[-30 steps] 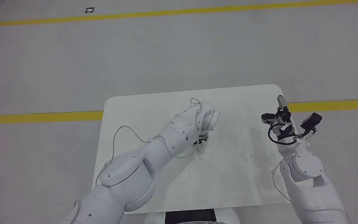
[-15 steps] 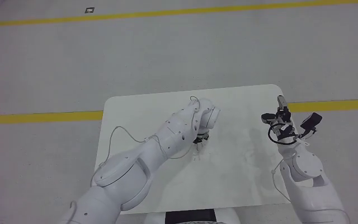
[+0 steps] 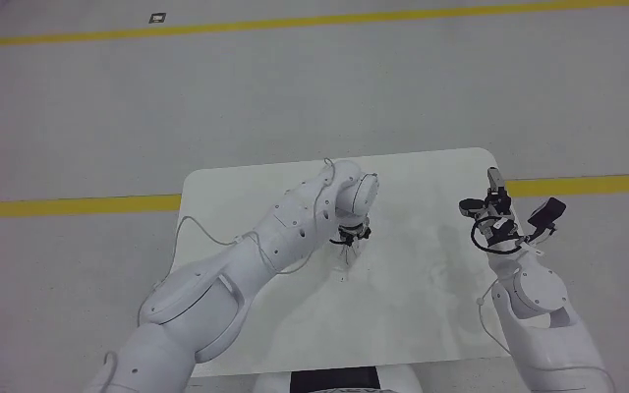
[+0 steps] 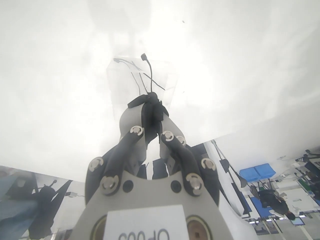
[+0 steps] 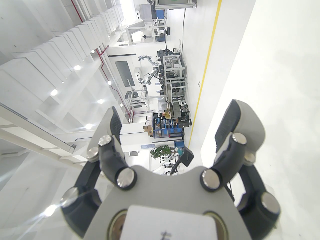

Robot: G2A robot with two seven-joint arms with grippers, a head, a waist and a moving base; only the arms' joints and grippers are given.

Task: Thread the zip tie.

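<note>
Left wrist view: your left gripper (image 4: 150,100) is clamped shut on a black zip tie (image 4: 151,78) above the white table (image 4: 237,51). Right gripper (image 5: 172,114) jaws stand wide apart.

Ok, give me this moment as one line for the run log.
left gripper: shut on zip tie, at clear container | right gripper: open, empty, by table right edge

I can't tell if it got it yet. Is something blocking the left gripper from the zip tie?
Nothing visible is. The left gripper is shut on the black zip tie, above the white table.
</note>
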